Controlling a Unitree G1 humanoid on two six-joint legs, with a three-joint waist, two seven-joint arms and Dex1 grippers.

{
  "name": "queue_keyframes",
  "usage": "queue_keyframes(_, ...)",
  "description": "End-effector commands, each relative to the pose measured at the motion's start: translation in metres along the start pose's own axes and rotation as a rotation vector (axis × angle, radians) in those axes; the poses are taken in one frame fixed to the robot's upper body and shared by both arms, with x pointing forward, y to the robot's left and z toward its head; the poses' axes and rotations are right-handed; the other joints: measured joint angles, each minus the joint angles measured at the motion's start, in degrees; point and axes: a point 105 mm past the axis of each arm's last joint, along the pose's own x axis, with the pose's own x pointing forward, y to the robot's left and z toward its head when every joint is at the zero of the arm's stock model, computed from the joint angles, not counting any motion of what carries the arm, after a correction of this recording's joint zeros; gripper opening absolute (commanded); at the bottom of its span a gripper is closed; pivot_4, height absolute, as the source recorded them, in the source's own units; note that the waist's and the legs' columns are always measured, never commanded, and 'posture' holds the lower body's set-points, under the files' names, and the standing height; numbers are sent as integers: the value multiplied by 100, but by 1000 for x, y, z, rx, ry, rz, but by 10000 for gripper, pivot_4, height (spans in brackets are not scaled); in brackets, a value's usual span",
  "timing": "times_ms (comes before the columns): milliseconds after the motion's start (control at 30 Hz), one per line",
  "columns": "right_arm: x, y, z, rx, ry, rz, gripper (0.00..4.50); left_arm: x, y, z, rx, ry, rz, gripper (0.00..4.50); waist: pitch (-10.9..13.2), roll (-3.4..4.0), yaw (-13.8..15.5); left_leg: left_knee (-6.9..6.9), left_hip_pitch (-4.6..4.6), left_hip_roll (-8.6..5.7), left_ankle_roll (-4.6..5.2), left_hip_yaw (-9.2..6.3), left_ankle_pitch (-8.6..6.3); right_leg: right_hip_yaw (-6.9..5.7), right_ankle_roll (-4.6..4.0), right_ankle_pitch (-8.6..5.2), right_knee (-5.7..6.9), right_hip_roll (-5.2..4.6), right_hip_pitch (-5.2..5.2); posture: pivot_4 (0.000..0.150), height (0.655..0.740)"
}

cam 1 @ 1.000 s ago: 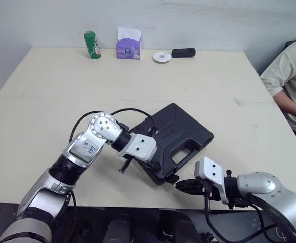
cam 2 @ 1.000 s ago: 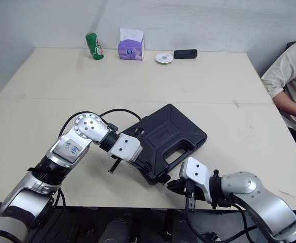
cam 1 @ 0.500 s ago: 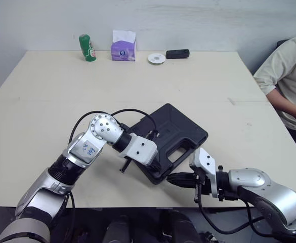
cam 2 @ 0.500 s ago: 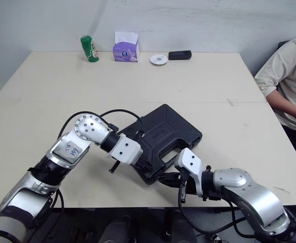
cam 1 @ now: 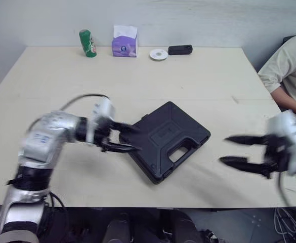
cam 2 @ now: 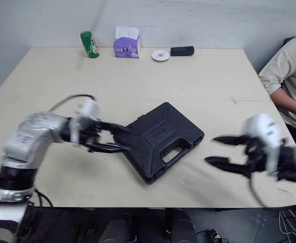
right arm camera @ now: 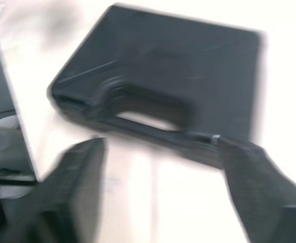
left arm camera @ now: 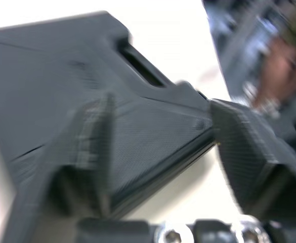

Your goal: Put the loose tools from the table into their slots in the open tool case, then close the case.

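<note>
Lying shut near the middle of the worktop's (cam 1: 61, 86) front edge: tool case (cam 1: 168, 140), lid down, contents hidden; whether it is latched cannot be told. Task judged all but finished, with fastening at most left to do. Left gripper (cam 1: 133, 137): fingers apart at the case's left corner, clamping nothing. Right gripper (cam 1: 223, 149): fingers apart, empty, well apart toward the right edge. Far edge: green can (cam 1: 87, 43), tissue box (cam 1: 124, 41).

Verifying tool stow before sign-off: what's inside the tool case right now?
Cannot see inside: the black tool case lies shut, flat on the table, lid covering its slots.
</note>
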Motion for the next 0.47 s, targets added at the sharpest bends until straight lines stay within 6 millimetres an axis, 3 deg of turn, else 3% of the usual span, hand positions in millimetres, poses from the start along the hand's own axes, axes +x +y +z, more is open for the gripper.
queue_keyframes(33,-24,-1,4,18,25,25,45000,-42,4,19,-19,-93,197,44700,0,0,12,-1,-2,0,0,0,-1,0,0,0,-2,-1,0,1500,7252)
queue_keyframes(133,-37,-16,6,-17,32,-44,45000,-82,1,21,-64,-110,372,44700,7,-6,19,-2,-3,-1,1,0,-4,0,2,-1,-5,-4,1,1500,7252)
queue_keyframes(200,-41,-25,8,-42,10,-92,45000,-95,-8,23,-76,-102,407,44700,12,-8,-1,-1,-4,-1,-3,2,-6,1,3,0,-6,-4,-2,1500,7252)
queue_keyframes(467,-35,-40,-2,-82,-18,-151,45000,-101,-26,14,-43,-59,445,44700,24,12,37,-6,-5,0,-63,3,-8,2,0,-2,-12,-6,-5,1500,7252)
